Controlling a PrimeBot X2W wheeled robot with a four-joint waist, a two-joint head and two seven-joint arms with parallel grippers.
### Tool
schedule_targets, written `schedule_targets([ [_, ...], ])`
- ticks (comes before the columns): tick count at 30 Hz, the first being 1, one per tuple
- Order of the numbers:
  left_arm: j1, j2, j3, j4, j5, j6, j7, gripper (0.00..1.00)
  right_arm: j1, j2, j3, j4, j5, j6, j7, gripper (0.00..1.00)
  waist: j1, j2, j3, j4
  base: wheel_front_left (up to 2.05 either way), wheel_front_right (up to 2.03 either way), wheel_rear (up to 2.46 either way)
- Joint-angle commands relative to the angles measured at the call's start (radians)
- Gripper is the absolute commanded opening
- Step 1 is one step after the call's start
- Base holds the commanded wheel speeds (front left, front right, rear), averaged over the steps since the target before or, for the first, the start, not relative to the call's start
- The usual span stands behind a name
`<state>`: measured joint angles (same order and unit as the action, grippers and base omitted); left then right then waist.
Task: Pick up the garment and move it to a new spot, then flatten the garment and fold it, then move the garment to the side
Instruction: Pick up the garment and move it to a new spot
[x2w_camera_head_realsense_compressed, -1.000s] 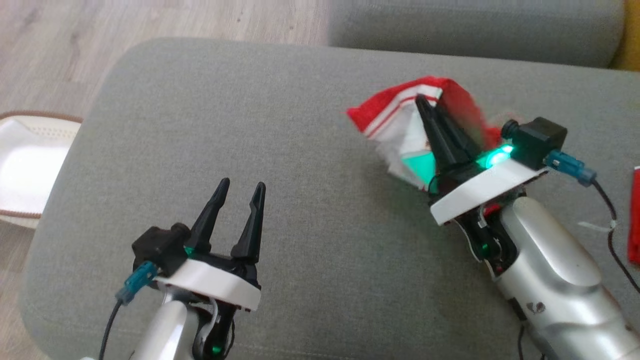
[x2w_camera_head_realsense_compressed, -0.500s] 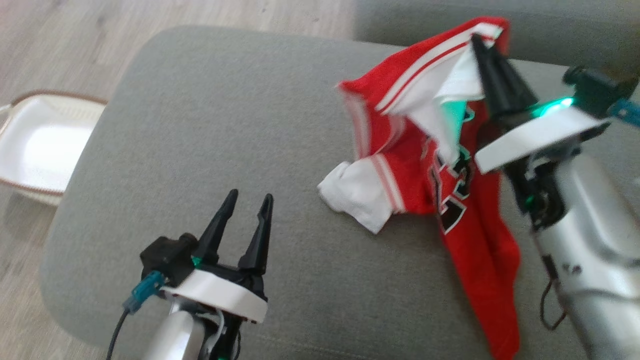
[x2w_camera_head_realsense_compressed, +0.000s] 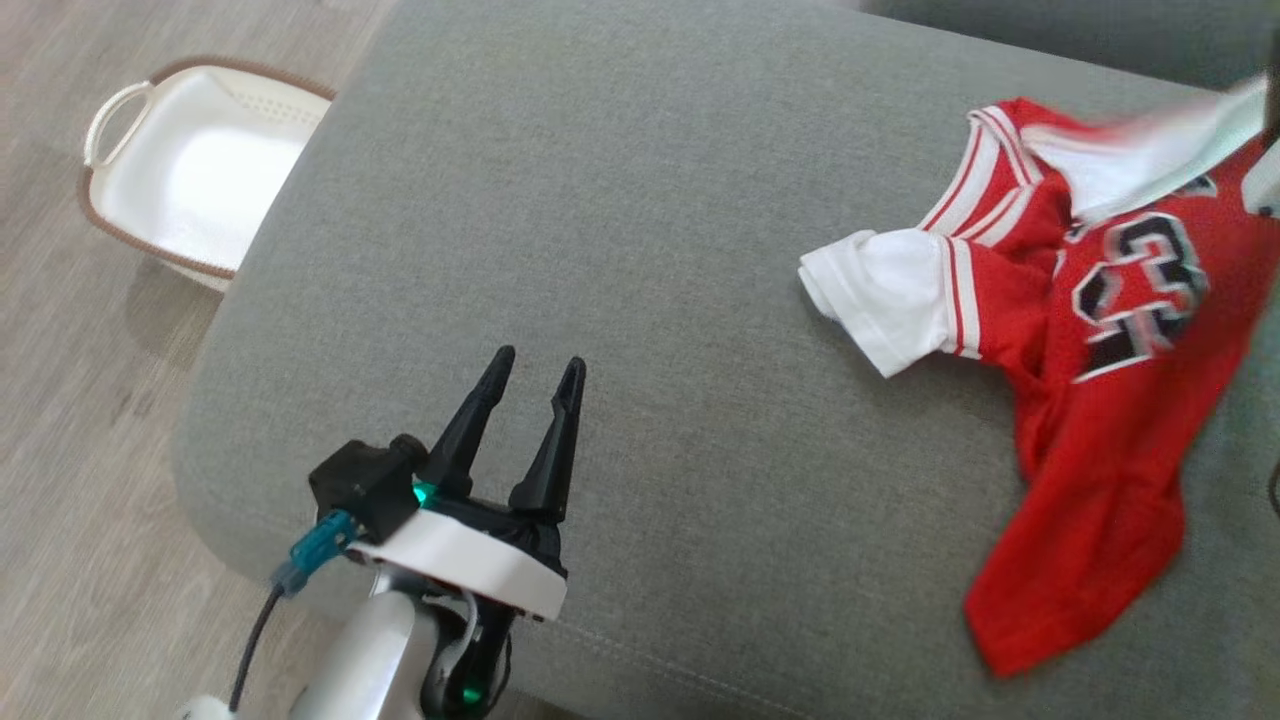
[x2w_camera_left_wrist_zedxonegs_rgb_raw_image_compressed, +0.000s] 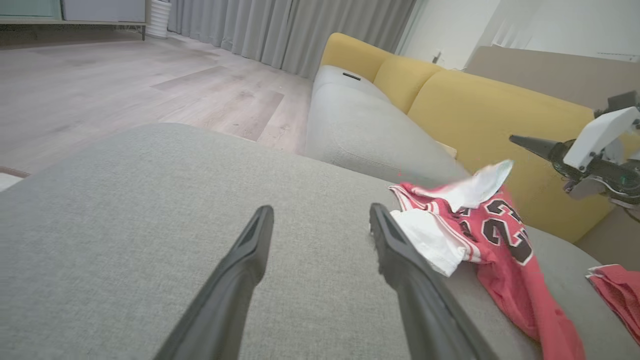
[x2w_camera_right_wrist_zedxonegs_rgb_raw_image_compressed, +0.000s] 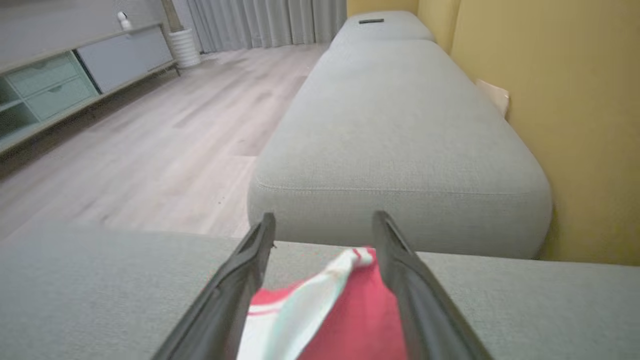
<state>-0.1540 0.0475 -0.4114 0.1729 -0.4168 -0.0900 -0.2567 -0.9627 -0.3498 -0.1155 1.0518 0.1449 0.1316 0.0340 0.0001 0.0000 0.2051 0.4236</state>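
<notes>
A: Where's the red jersey (x2w_camera_head_realsense_compressed: 1110, 400)?
B: Crumpled on the grey cushion (x2w_camera_head_realsense_compressed: 650, 200) — right side.
A: Pincers?
B: Both spread — left gripper (x2w_camera_head_realsense_compressed: 540, 357) well apart from it, right gripper (x2w_camera_right_wrist_zedxonegs_rgb_raw_image_compressed: 322, 217) just above.

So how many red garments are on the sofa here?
2. The numbered jersey lies on the grey seat at the robot's right; a second red piece, cut off by the frame, lies beyond it in the left wrist view. Others may be hidden.
</notes>
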Motion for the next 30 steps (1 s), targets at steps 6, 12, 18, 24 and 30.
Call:
schedule_targets([
  [6,-0.053,0.003,0.058,-0.033,0.008,0.011,-0.005,1.00,-0.081,0.109,-0.064,0.070,-0.160,-0.001,-0.086,1.00,-0.0001,0.0000,-0.017,-0.057,0.00,0.00,0.00],
  [12,-0.052,0.003,0.115,-0.031,0.039,0.004,-0.005,1.00,-0.055,0.221,-0.004,0.073,-0.152,-0.001,-0.205,1.00,-0.0001,0.0000,-0.069,-0.167,0.00,0.00,0.00],
  [18,-0.035,0.003,0.173,-0.035,0.062,-0.006,-0.005,1.00,0.079,0.270,0.119,0.004,-0.032,-0.001,-0.273,1.00,-0.0001,0.0000,-0.126,-0.270,0.00,0.00,0.00],
  [24,0.005,0.003,0.207,-0.039,0.073,-0.013,-0.005,1.00,0.313,0.262,0.212,-0.182,0.097,-0.001,-0.289,1.00,-0.0001,0.0000,-0.170,-0.345,0.00,0.00,0.00],
  [30,0.034,0.003,0.211,-0.044,0.077,-0.017,-0.005,1.00,0.557,0.254,0.192,-0.381,0.176,-0.001,-0.287,1.00,-0.0001,0.0000,-0.184,-0.383,0.00,0.00,0.00],
])
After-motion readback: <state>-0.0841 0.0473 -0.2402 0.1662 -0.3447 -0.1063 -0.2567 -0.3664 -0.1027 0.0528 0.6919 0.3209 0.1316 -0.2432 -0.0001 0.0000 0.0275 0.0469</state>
